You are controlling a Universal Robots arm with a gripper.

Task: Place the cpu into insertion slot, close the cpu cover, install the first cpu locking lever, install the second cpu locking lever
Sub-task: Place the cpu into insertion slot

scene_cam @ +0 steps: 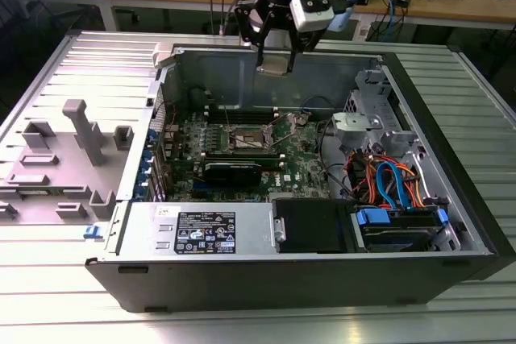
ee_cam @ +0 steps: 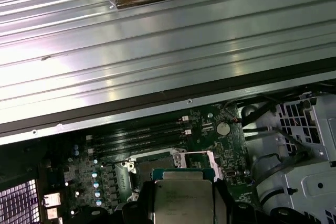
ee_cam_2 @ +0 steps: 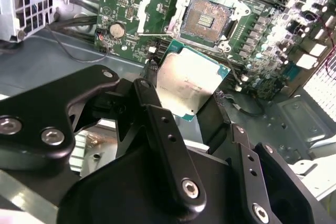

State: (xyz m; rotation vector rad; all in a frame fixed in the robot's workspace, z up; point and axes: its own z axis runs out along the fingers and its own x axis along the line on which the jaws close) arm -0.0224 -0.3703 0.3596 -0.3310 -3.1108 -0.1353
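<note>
Fingers of the gripper (ee_cam_2: pixel 191 103) are pinching the cpu (ee_cam_2: pixel 190 83) by two opposite edges, closed just as far as the chip is allowing, and in both wrist views we are seeing its dull grey face held flat between them. In the exterior view the gripper (scene_cam: pixel 274 55) is hanging at twelve o'clock over the open computer case (scene_cam: pixel 242 271), apart from the motherboard (scene_cam: pixel 302 151), with the cpu (scene_cam: pixel 274 65) showing at its tip. We are finding the insertion slot (ee_cam_2: pixel 206 20) bare, its dark centre uncovered inside the silver rim; in the exterior view it is lying at roughly six o'clock from the gripper. The cpu cover (ee_cam_2: pixel 144 3) seems to be standing open beside the slot, though we are not making it out clearly. A grey fixture (scene_cam: pixel 81 130) is sitting at nine o'clock outside the case, and blue and orange cables (scene_cam: pixel 391 179) are bunching at four o'clock inside it
</note>
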